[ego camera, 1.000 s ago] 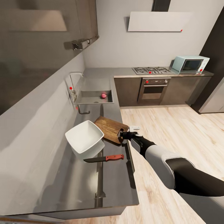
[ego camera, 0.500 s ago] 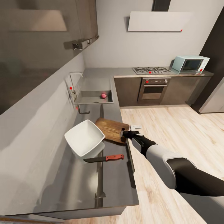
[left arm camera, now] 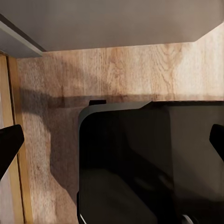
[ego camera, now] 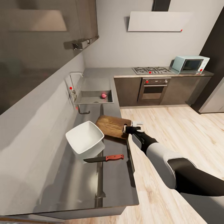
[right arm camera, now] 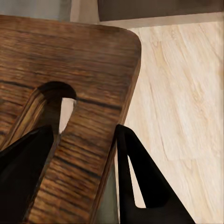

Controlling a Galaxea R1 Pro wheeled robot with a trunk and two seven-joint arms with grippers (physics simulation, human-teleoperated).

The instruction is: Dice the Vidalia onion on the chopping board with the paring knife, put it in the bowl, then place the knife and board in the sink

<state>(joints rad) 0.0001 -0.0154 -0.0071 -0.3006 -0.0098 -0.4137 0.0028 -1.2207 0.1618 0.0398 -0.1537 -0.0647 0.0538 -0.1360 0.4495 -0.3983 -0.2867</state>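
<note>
While the long grey countertop carries most of the task's things, the sink at its far end holds the Vidalia onion, a small pink bulb near the basin's front wall. The chopping board has turned and shifted toward the counter's edge since a second ago, and its slotted end now hangs a little over the floor. The white bowl beside it has also slid slightly. The right gripper is closed on the board's slotted end, one finger in the slot. The left gripper is spread wide over the floor, holding nothing. The paring knife lies untouched near the bowl. I judge the board is being rearranged before the onion is fetched.
</note>
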